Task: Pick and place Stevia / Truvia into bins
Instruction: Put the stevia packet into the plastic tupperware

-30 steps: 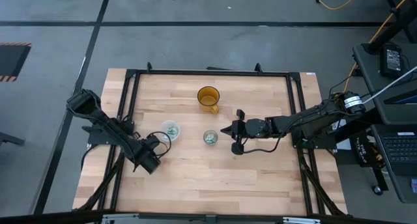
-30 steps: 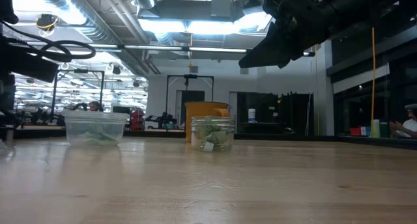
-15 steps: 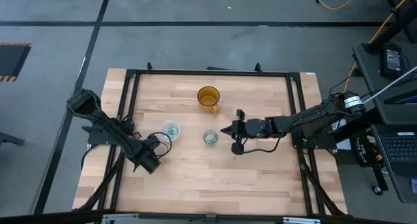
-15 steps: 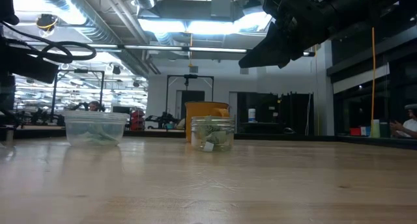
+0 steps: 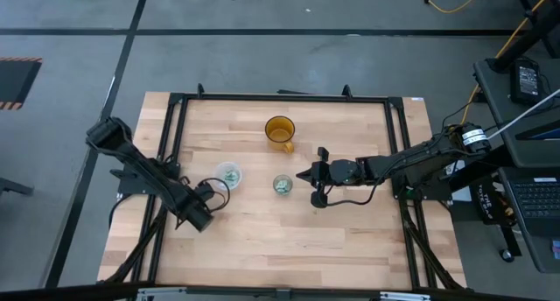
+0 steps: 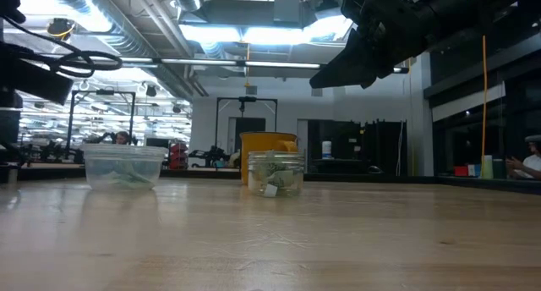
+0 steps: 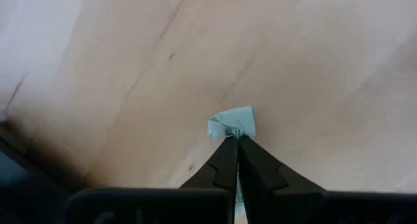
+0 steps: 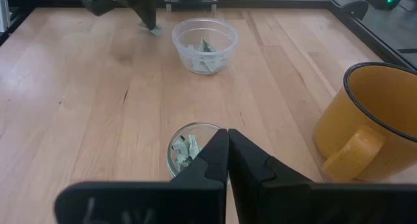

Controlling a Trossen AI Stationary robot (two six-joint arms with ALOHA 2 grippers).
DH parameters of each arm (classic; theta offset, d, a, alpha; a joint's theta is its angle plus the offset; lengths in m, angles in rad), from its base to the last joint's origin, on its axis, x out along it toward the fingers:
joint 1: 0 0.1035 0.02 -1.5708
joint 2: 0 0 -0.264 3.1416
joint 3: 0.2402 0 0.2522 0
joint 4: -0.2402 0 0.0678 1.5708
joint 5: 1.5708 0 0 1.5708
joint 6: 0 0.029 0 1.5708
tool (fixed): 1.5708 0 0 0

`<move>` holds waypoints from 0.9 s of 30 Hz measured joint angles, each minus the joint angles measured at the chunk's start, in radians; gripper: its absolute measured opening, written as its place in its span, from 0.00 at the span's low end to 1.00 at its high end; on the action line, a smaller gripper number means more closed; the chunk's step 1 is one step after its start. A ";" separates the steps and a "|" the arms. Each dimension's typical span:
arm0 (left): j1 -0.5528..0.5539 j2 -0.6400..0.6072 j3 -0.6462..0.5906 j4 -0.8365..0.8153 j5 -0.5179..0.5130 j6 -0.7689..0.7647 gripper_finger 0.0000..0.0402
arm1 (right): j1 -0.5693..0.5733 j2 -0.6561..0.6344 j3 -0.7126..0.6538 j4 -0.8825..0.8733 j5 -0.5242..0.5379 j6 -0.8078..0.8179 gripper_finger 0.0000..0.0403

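I have the left pincer (image 5: pixel 200 219) low over the desk (image 5: pixel 262 240), just beside the clear cup (image 5: pixel 228 173), on that cup's side away from the amber mug (image 5: pixel 280 131). Its fingers (image 7: pixel 225 164) are pinched tight on one pale green-white sachet (image 7: pixel 232 123); from the left wrist view the packet sticks out past the tips, with bare wood behind it. Whether the sachet touches the wood I cannot tell.

The clear cup already holds several sachets (image 8: pixel 204 51), lying in a loose heap on its bottom. Just beside it, toward my right arm, stands the smaller glass cup (image 5: pixel 282 185), also with sachets (image 8: pixel 184 151) in it. The amber mug sits near both, farther back from the two cups.

My right pincer (image 5: pixel 304 175) hangs in the air just beside the small glass cup, on the side away from the clear cup. Its fingers (image 8: pixel 218 155) are pressed together with nothing between them. In the low view the right arm (image 6: pixel 380 33) is well above the desk, above and to the side of the small glass cup (image 6: pixel 275 173).
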 joint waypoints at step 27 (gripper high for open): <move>-0.055 -0.423 0.004 0.105 -0.555 0.515 0.01 | 0.000 0.000 0.000 -0.001 0.000 -0.009 0.03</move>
